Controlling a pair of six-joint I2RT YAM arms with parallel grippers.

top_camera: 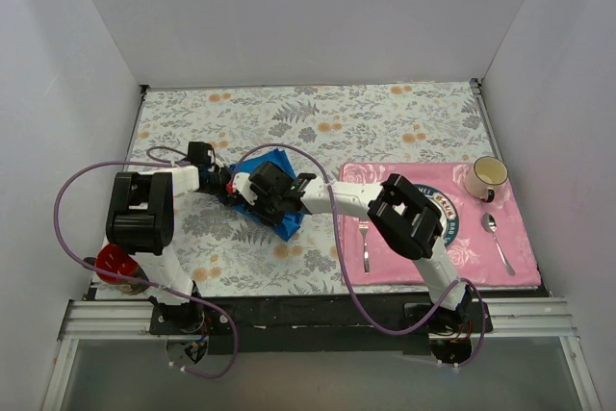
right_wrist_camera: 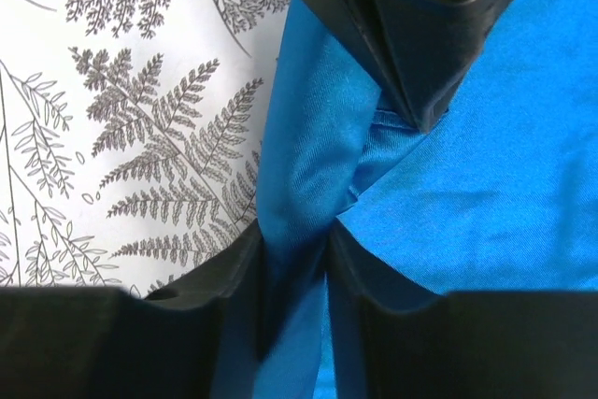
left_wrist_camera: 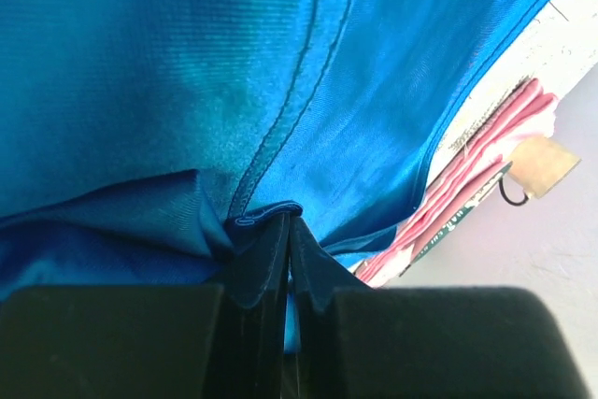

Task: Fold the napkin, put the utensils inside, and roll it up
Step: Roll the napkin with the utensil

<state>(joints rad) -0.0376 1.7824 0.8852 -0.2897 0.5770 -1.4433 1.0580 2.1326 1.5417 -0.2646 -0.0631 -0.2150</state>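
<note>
The blue napkin (top_camera: 286,223) lies bunched on the flowered tablecloth, left of the pink placemat (top_camera: 404,271). My left gripper (top_camera: 229,185) is shut on a hemmed edge of the napkin (left_wrist_camera: 280,72), its tips (left_wrist_camera: 288,217) pressed together over the cloth. My right gripper (top_camera: 252,190) meets it from the right. In the right wrist view a bunched fold of napkin (right_wrist_camera: 505,184) fills the gap of the right gripper (right_wrist_camera: 294,235), touching both fingers. The left gripper's fingers (right_wrist_camera: 411,53) point in from above. A fork (top_camera: 365,245) and a spoon (top_camera: 498,241) lie on the placemat.
A cream cup (top_camera: 486,176) stands at the placemat's far right corner. A round teal-rimmed plate (top_camera: 452,218) sits partly under the right arm. A red object (top_camera: 114,264) rests by the left arm's base. White walls enclose the table on three sides.
</note>
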